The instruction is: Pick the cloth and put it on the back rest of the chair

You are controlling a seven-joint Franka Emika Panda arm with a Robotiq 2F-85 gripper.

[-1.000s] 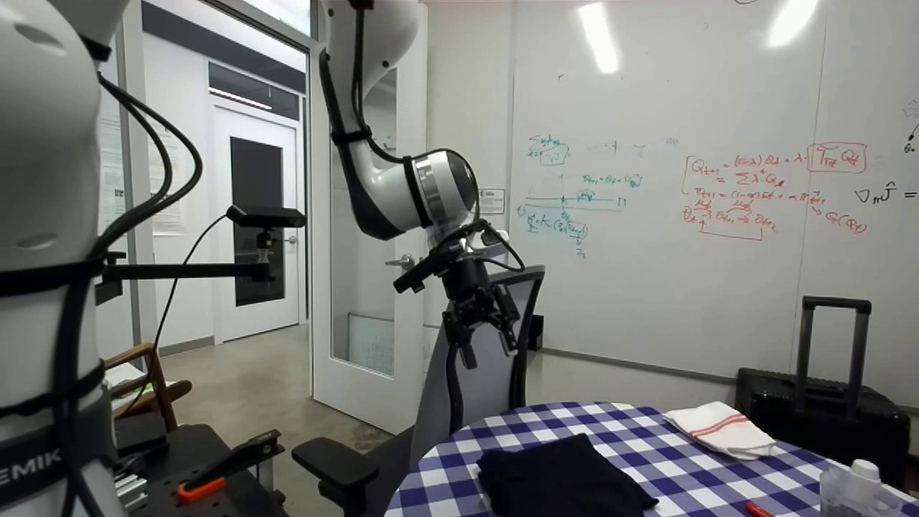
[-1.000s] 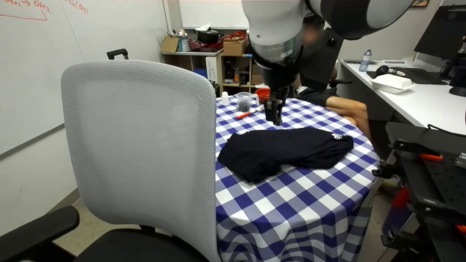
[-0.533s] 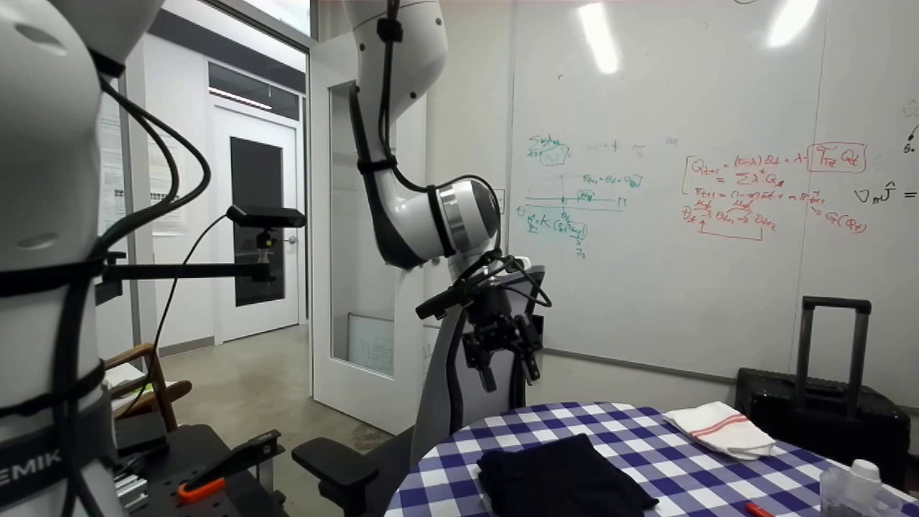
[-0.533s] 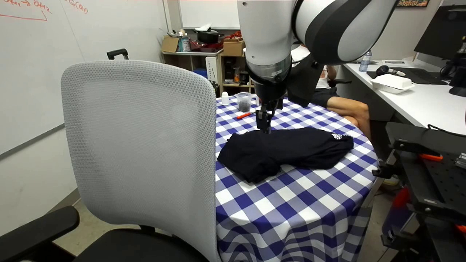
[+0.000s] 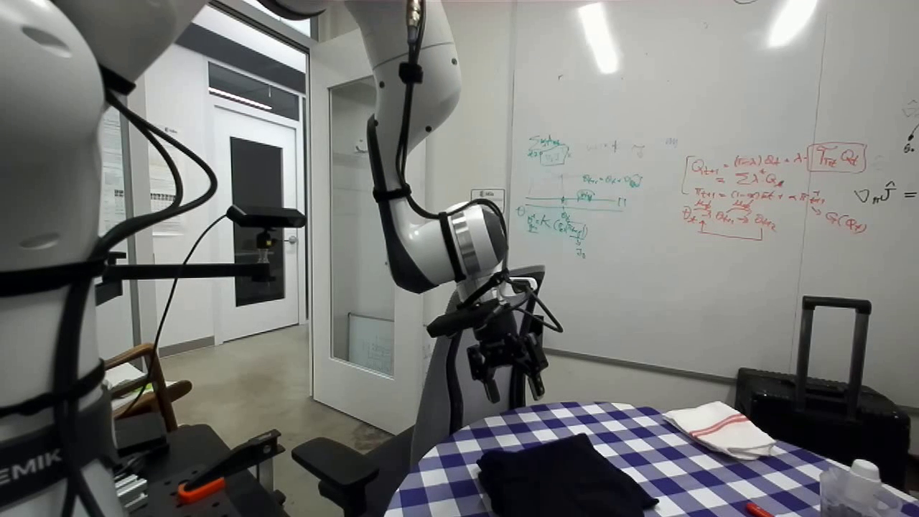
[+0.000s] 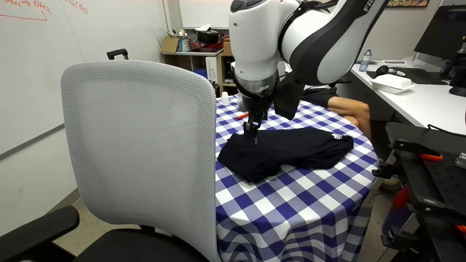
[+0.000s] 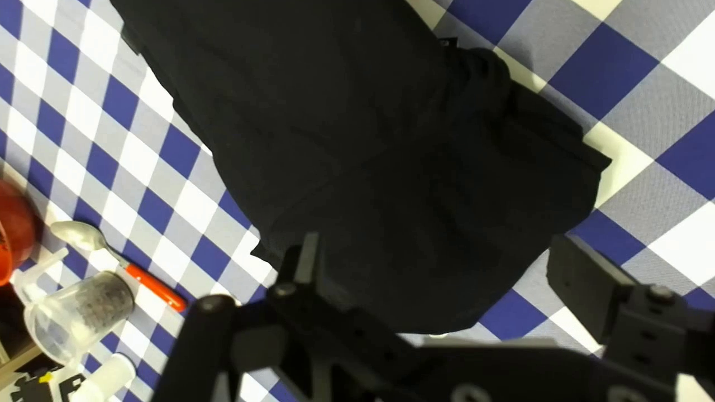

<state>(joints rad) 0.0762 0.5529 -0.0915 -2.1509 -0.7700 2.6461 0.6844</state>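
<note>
Above the black cloth (image 7: 363, 139), cut off by the wrist view's top edge, the jaws gape wide.

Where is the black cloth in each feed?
In an exterior view: black cloth at the bottom, right of centre.
In an exterior view: black cloth mostly right of centre.
Wrist view: black cloth from top edge past the middle.
Shared landmark: checkered tablecloth beneath it.

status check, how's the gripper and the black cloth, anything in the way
Gripper open, above one end of black cloth. Cloth resting on table, not gripped. Nothing seen between them; spoon off to the side.
</note>
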